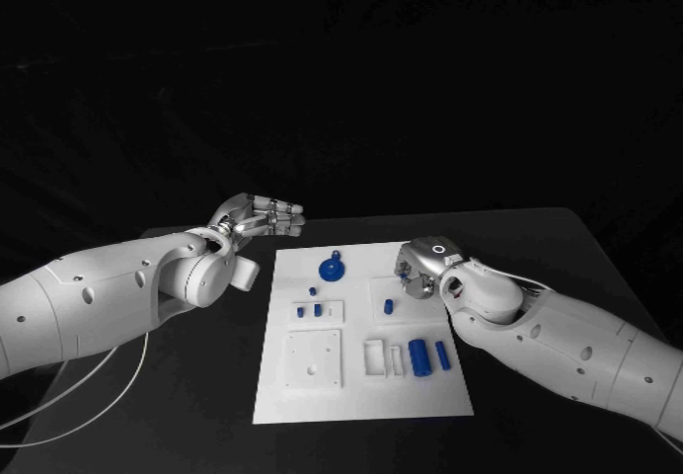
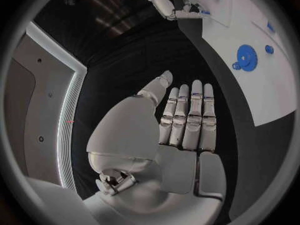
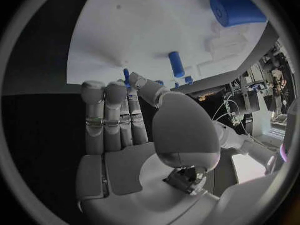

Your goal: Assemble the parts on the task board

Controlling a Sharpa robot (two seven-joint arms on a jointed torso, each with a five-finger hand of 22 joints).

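The white task board (image 1: 363, 395) lies mid-table. On it are a blue gear (image 1: 331, 270), several short blue pegs (image 1: 308, 310), a thick blue cylinder (image 1: 420, 355) and a slimmer one (image 1: 443, 356). My right hand (image 1: 422, 265) hovers low over the board's far right part; in the right wrist view its thumb and a finger pinch a small blue peg (image 3: 127, 75) just above the board (image 3: 144, 30). A loose blue peg (image 3: 177, 64) and the thick cylinder (image 3: 237, 10) lie beyond it. My left hand (image 1: 264, 217) is raised off the board's far left corner, fingers straight and together, holding nothing.
A white square plate (image 1: 313, 357) and a white bracket (image 1: 376, 357) sit on the board's near half. A white cable (image 1: 100, 385) trails over the black table at the left. The left wrist view shows the gear (image 2: 245, 57) and my right hand (image 2: 165, 0) far off.
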